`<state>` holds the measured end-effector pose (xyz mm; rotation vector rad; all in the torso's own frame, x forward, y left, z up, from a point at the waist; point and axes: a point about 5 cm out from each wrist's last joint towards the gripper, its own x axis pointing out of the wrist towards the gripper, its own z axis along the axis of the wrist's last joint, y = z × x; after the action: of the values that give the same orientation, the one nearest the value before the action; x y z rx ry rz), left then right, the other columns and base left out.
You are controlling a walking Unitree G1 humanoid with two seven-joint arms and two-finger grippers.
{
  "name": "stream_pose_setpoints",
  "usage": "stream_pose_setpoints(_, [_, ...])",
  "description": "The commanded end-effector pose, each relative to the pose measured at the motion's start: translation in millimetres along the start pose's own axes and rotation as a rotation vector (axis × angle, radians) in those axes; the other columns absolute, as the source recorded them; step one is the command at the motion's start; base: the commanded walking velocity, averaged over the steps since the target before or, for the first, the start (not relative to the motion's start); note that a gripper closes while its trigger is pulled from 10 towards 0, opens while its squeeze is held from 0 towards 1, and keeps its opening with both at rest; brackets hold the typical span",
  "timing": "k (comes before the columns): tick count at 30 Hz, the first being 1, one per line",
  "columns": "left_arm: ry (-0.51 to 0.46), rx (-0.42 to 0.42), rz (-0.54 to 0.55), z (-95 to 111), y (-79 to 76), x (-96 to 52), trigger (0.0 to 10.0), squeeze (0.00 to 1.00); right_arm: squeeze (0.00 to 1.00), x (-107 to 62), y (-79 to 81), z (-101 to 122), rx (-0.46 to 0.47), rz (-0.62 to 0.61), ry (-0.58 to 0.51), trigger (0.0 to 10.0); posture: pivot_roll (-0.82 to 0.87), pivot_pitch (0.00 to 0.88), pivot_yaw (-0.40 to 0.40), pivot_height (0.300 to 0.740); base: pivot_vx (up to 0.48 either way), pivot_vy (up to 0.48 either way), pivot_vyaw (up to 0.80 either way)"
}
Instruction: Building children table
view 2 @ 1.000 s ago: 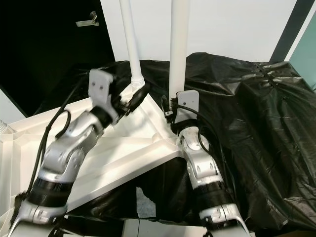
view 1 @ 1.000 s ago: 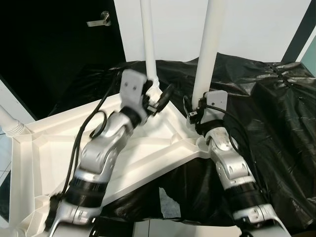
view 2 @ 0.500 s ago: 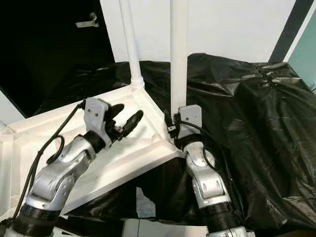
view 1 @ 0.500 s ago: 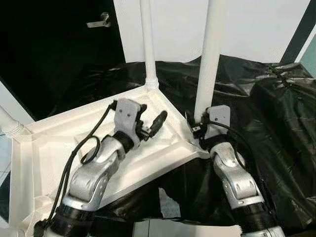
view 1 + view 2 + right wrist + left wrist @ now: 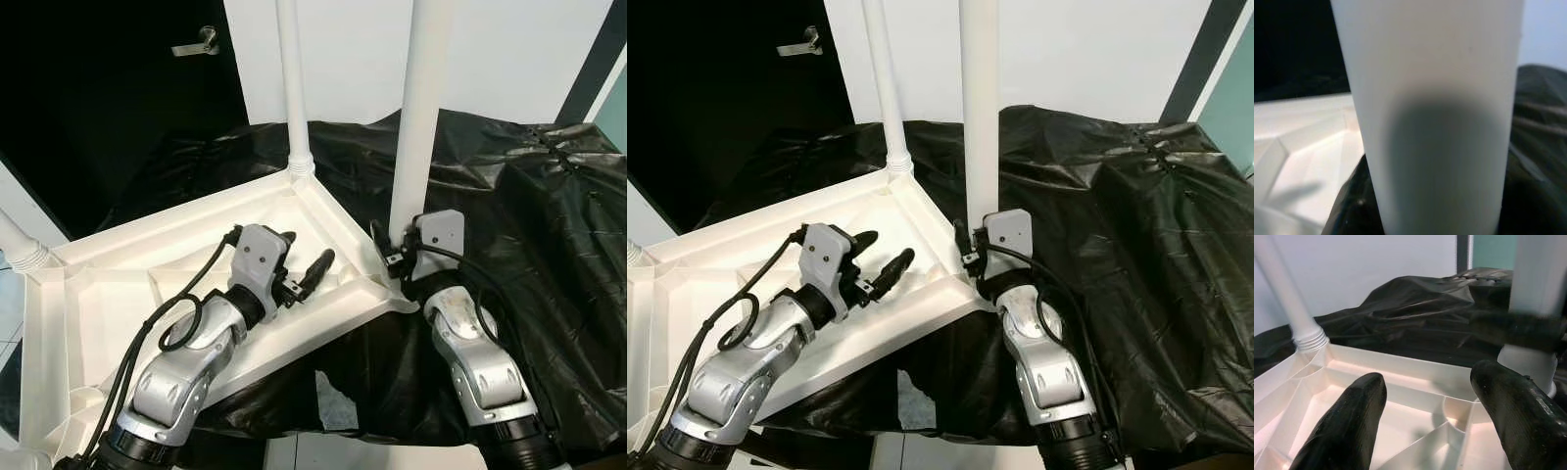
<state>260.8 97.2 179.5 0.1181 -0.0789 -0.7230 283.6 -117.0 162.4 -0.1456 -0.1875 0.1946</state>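
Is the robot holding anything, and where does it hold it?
The right gripper holds the near table leg near its bottom. The left gripper is open, holding nothing.

Head stereo pair downward; wrist cameras close upon white table legs (image 5: 421, 108).

White wall (image 5: 509, 59), dark door (image 5: 118, 98) with metal handle (image 5: 196, 41), black plastic sheet (image 5: 549, 225)

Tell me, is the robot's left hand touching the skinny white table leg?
Apart. In the left eye view the left gripper hovers open over the upturned white tabletop, well short of the thin leg standing at the far corner.
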Motion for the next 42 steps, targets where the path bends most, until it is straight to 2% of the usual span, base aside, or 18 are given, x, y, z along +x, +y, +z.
stream_pose_setpoints(1, [0.004,-0.003,-0.248,-0.8,-14.1,-3.7,10.0,0.00,0.00,-5.3,0.0,-16.7,0.006,-0.010,0.069,10.0,-0.01,0.000,0.034,0.740,0.000,0.000,0.00])
stream_pose_setpoints(5, [0.012,-0.011,-0.271,-1.9,-15.8,-5.5,10.0,0.00,0.00,-9.7,-2.0,-28.4,0.021,-0.029,0.116,10.0,-0.01,0.000,0.036,0.740,0.000,0.000,0.00])
stream_pose_setpoints(7, [0.022,-0.002,-0.289,-3.3,-16.5,-7.1,10.0,0.00,0.00,-7.7,-9.4,-33.6,0.045,-0.061,0.138,10.0,-0.01,0.000,0.046,0.740,0.000,0.000,0.00])
stream_pose_setpoints(15, [0.029,-0.006,-0.324,-3.6,-16.3,-9.1,10.0,0.00,0.00,1.9,-18.3,-31.2,0.049,-0.083,0.123,10.0,-0.01,0.000,0.054,0.740,0.000,0.000,0.00])
stream_pose_setpoints(19, [0.030,-0.004,-0.330,-3.6,-16.0,-9.4,10.0,0.00,0.00,4.5,-18.4,-29.8,0.053,-0.085,0.118,10.0,-0.01,0.000,0.052,0.740,0.000,0.000,0.00])
stream_pose_setpoints(23, [0.053,-0.002,-0.335,-7.8,-16.8,-11.8,10.0,0.00,0.00,5.7,-8.8,-31.1,0.061,-0.044,0.119,10.0,-0.01,0.000,0.052,0.740,0.000,0.000,0.00])
stream_pose_setpoints(27, [0.058,0.000,-0.330,-8.5,-17.1,-12.2,10.0,0.00,0.00,5.9,-6.1,-31.2,0.060,-0.027,0.119,10.0,-0.01,0.000,0.053,0.740,0.000,0.000,0.00])
stream_pose_setpoints(34, [0.054,-0.008,-0.328,-7.4,-17.6,-13.9,10.0,0.00,0.00,-1.4,-1.2,-35.0,0.077,-0.024,0.131,10.0,0.00,0.000,0.044,0.740,0.000,0.000,0.00])
stream_pose_setpoints(37, [0.053,-0.004,-0.320,-6.8,-16.0,-14.1,10.0,0.00,0.00,-9.5,-0.9,-42.3,0.105,-0.034,0.156,10.0,0.00,0.000,0.042,0.740,0.000,0.000,0.00])
stream_pose_setpoints(39, [0.051,-0.005,-0.320,-6.4,-15.8,-14.2,10.0,0.00,0.00,-14.1,-3.2,-48.2,0.164,-0.051,0.175,10.0,0.00,0.000,0.041,0.740,0.000,0.000,0.00])
stream_pose_setpoints(42, [0.051,-0.004,-0.320,-6.4,-15.8,-14.2,10.0,0.00,0.00,-17.2,-6.6,-51.5,0.157,-0.038,0.166,10.0,0.00,0.000,0.047,0.740,0.000,0.000,0.00])
